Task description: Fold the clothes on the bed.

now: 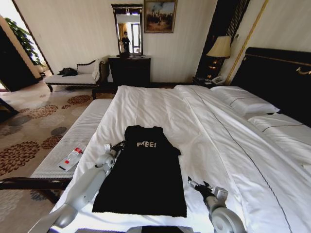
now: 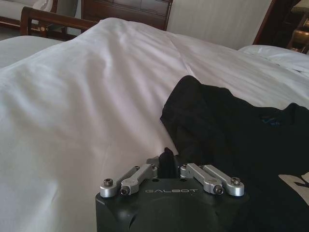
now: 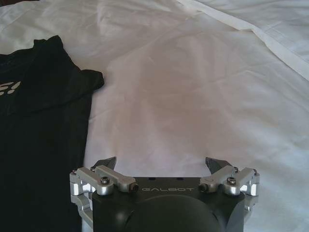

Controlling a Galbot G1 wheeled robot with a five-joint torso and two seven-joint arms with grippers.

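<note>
A black T-shirt (image 1: 146, 179) with pale "FREE!" lettering lies flat on the white bed (image 1: 218, 136), collar toward the far end. My left gripper (image 1: 118, 146) sits at the shirt's left sleeve. In the left wrist view this gripper (image 2: 166, 163) is shut on a pinch of the black fabric (image 2: 227, 135). My right gripper (image 1: 192, 183) hovers low over the sheet just right of the shirt's lower half. In the right wrist view it (image 3: 160, 164) stands open with bare sheet between its fingers, and the shirt (image 3: 38, 121) lies off to one side.
A light upholstered bench (image 1: 77, 141) runs along the bed's left side with a small red-and-white object (image 1: 72, 158) on it. Pillows (image 1: 243, 102) and a dark headboard (image 1: 277, 77) are at the right. A dresser (image 1: 129, 70) and lamp (image 1: 220, 47) stand beyond.
</note>
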